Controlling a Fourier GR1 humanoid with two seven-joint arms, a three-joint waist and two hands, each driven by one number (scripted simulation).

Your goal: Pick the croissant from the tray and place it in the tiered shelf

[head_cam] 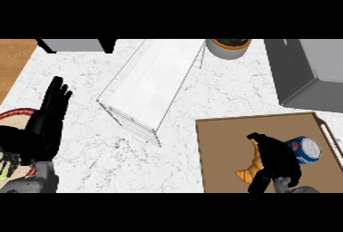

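Observation:
A golden croissant (pixel 252 166) lies on the brown tray (pixel 231 136) at the lower right. My right hand (pixel 276 159) covers the croissant's right side, with fingers and thumb curled round it; part of the pastry is hidden under the palm. The white wire tiered shelf (pixel 154 81) stands slanted in the middle of the marble counter, up and left of the tray. At the left edge my left hand (pixel 48 113) rests open with straight fingers pointing up, far from both tray and shelf.
A blue soda can (pixel 305 150) lies on the tray just right of my right hand. A potted plant (pixel 228 47) stands at the back, a grey sink (pixel 309 74) at the upper right, a red-rimmed bowl (pixel 15 114) at the far left.

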